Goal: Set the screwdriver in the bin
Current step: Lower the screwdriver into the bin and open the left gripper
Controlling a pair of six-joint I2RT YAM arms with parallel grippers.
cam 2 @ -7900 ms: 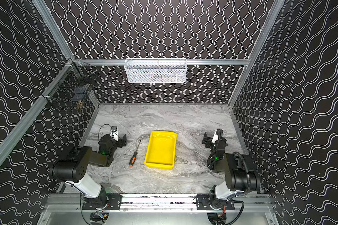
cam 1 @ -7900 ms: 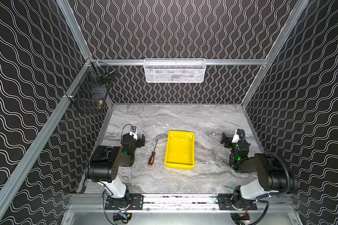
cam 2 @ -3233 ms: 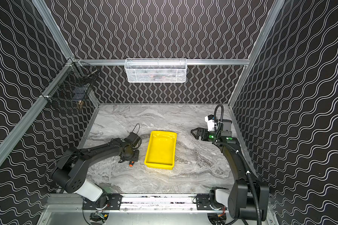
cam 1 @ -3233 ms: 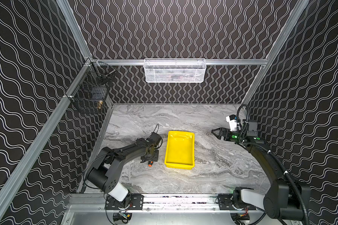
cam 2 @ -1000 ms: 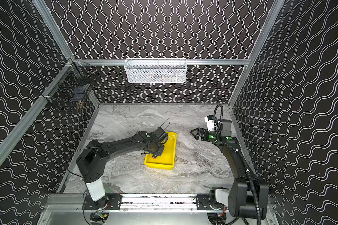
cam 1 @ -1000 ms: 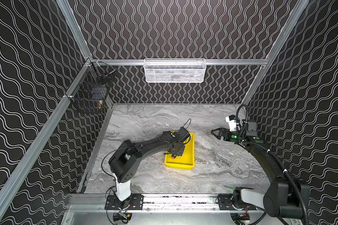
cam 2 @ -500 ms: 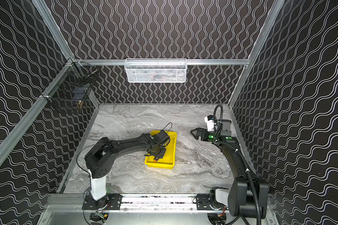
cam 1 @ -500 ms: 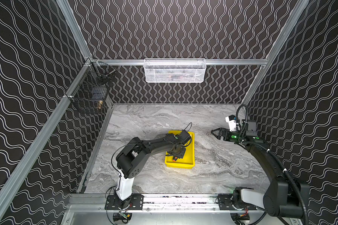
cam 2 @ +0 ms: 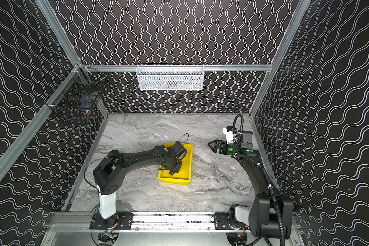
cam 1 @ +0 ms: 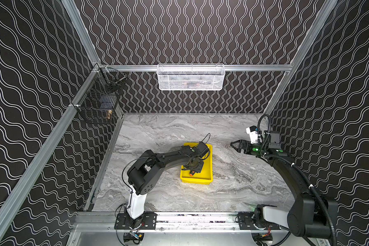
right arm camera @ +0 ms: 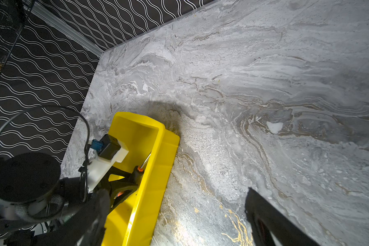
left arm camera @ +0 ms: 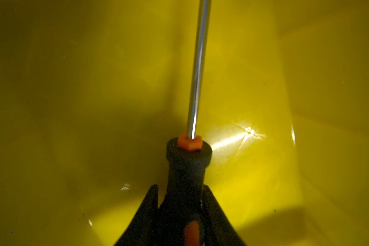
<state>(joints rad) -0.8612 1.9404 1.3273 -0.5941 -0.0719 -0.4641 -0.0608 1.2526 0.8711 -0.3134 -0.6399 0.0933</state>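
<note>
The left gripper (left arm camera: pixel 180 187) sits low inside the bin (cam 1: pixel 196 181), jaws close on either side of the screwdriver (left arm camera: pixel 189 161) handle; pinching or just clear, I cannot tell. The screwdriver runs 12 to 6 o'clock, butt at 6. Straight up is free. The right gripper (cam 1: pixel 233 146), open, hangs at 3 o'clock.

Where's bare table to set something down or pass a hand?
Free marble: between bin and right gripper; bin to back wall; bin to front rail. Crowded: inside the bin, where the left gripper flanks the screwdriver.
</note>
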